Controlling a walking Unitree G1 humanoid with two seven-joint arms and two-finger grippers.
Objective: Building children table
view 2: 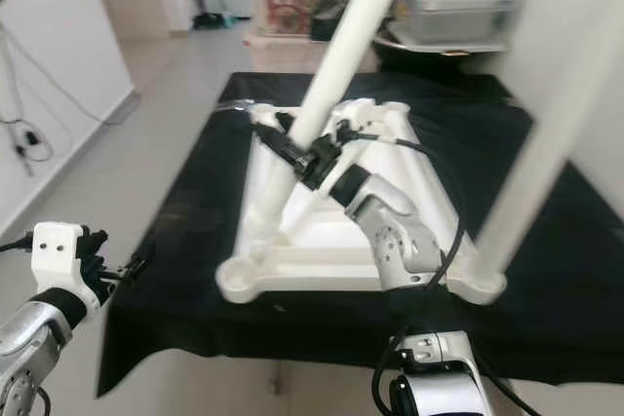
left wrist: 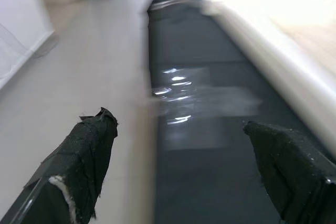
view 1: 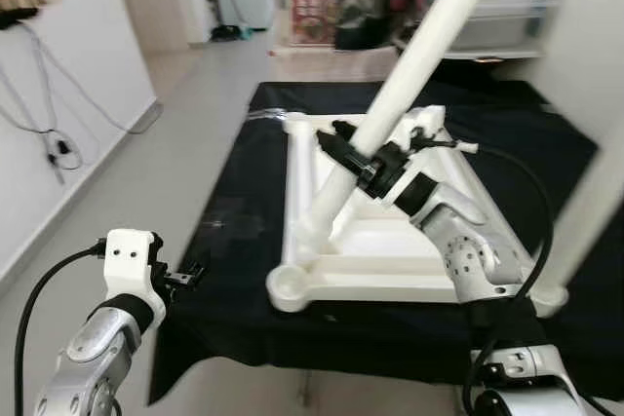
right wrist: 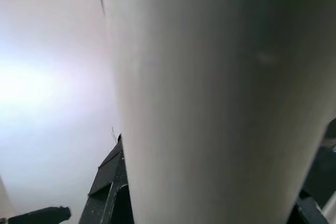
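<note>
— Two black fingers of the right gripper [view 1: 363,165] clench a smooth white round table leg [view 1: 409,75], tilted over the upturned white tabletop [view 1: 370,280] on black cloth [view 1: 234,241].

— Left gripper [left wrist: 178,156]?

— Spread apart, empty, just beside the cloth's edge.

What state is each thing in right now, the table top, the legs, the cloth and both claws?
Table top: upside down, flat on the cloth.
Near leg: tilted, foot end at the table top's near left corner, gripped partway up.
Second leg: standing at the near right corner.
Black cloth: spread out, bearing the table top.
Right claw: shut on the near leg.
Left claw: open, holding nothing, at the cloth's left edge.
</note>
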